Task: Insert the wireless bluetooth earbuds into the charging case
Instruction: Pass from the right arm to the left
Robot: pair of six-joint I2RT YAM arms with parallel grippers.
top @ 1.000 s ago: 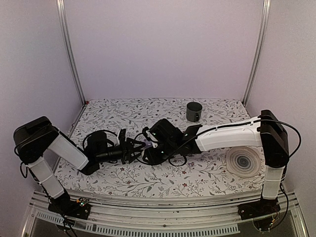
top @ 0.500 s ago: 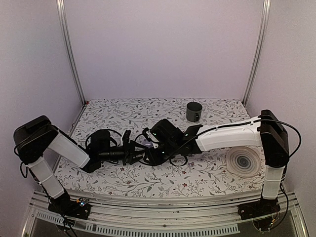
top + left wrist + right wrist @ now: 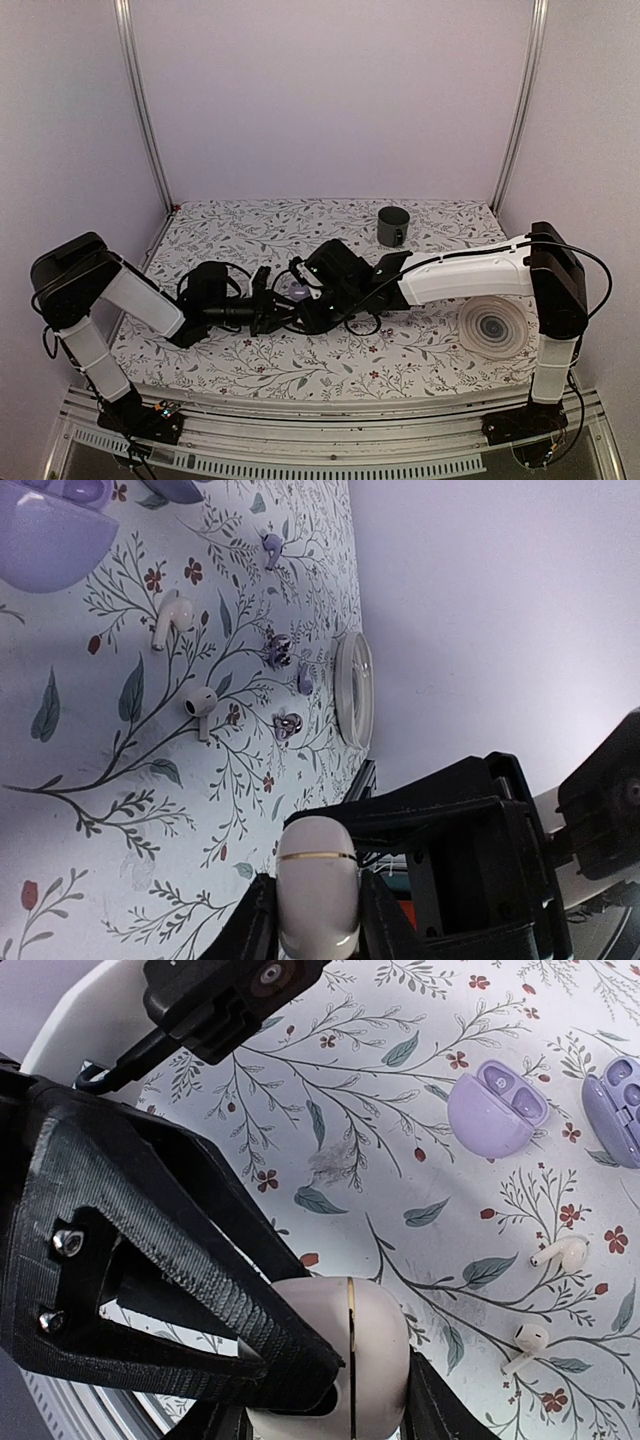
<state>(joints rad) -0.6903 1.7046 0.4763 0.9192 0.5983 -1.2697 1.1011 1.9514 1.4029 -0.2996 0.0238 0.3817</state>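
We judge the task barely begun: no bud sits in any socket that we can see. The left gripper (image 3: pixel 318 912) and the right gripper (image 3: pixel 340 1395) meet well to the left of the white disc (image 3: pixel 493 327). Each wrist view shows its own fingers closed narrowly on the same white case (image 3: pixel 318 880). Its gold seam runs unbroken, so we take it as closed. Two white buds (image 3: pixel 560 1252) lie loose on the cloth (image 3: pixel 250 230) between the grippers and the disc, apart from each other. Several small lilac buds (image 3: pixel 280 648) lie beyond them, nearer the disc. The lilac case (image 3: pixel 495 1110) lies open on the cloth, farther from the disc than any bud, and its two sockets look empty. A second lilac shell (image 3: pixel 620 1100) shows at the edge of the right wrist view, near the first but apart from it — whether it is the other half or another case we cannot tell. What is left, as we read it, is nearly everything. The white case must be opened if it is the one meant, then each bud picked up and seated in its socket. With both grippers taken up by the white case, neither is free for a bud.
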